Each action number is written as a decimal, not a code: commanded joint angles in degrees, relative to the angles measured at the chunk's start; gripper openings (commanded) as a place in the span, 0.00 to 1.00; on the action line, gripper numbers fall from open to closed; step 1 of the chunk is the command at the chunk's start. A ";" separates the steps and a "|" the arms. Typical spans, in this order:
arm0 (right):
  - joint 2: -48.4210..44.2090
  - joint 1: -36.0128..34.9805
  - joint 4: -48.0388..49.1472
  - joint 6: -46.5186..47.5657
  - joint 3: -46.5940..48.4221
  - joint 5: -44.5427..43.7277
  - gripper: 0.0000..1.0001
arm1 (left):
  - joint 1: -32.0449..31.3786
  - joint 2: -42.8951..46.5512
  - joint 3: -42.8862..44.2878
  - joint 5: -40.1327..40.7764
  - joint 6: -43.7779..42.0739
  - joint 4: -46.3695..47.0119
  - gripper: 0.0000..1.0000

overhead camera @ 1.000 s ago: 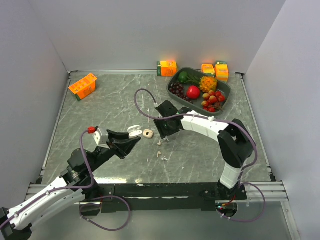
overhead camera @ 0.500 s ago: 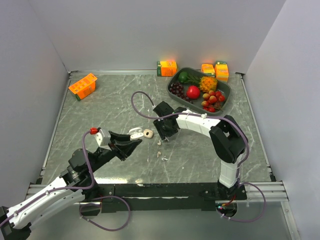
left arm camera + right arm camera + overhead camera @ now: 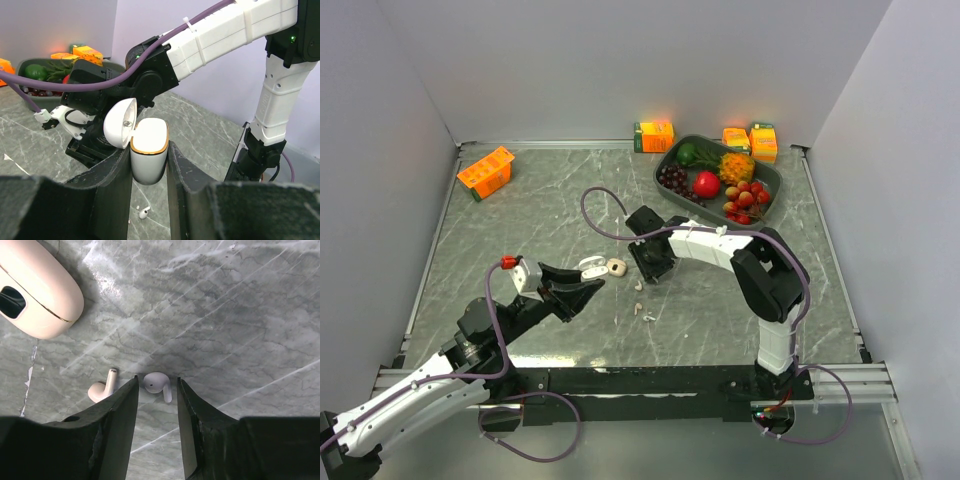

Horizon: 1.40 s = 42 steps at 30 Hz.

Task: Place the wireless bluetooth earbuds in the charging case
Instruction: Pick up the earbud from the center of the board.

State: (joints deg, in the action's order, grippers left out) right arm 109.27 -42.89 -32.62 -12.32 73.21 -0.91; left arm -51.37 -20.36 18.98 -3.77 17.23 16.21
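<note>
Over the last second I have brought my right tool [image 3: 157, 390] down a little toward the worktop [image 3: 240, 315]. Its jaws have been narrowing as it came. They now stand partly apart and straddle a white earbud [image 3: 156, 382] lying flat on the stone, with a thin gap showing on each side. I judge nothing is gripped yet.

A beige earbud [image 3: 101, 388] lies just beside that one at its 9 o'clock, outside the jaw. I must watch that the closing finger [image 3: 120, 425] does not nudge it or catch both. The beige case [image 3: 40, 295] rests on the worktop toward 10 o'clock in the wrist view, lid shut.

My left tool [image 3: 148, 167] has hardly moved. It stays clamped on the white charging case [image 3: 150, 145], held upright off the worktop with the lid swung back, close by at 9 o'clock of the right tool.

Two more earbuds [image 3: 648, 316] lie together near 6 o'clock of the right tool. No bud is in the white case, as far as I can see, so the task is at its first pick. The squeeze comes next, then a short carry to the waiting case.
</note>
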 commanded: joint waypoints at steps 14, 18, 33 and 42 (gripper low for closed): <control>2.35 -0.79 0.89 0.01 3.34 -0.50 0.43 | -1.01 -0.03 1.14 -0.18 -0.36 1.90 0.02; 2.00 -0.70 1.16 -0.16 2.38 -0.59 0.35 | -1.10 0.14 1.14 -0.10 -0.36 1.72 0.02; -6.26 1.05 3.79 -6.58 -2.11 0.56 0.04 | -1.45 0.93 1.06 1.40 -0.18 1.55 0.02; -9.42 4.66 5.10 -13.69 -3.60 3.01 0.00 | -1.62 0.94 1.23 2.89 -0.18 1.28 0.02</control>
State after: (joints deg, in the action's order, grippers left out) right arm 104.16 -40.45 -29.82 -20.45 70.87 0.23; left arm -52.66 -20.32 18.96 -2.44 17.23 15.97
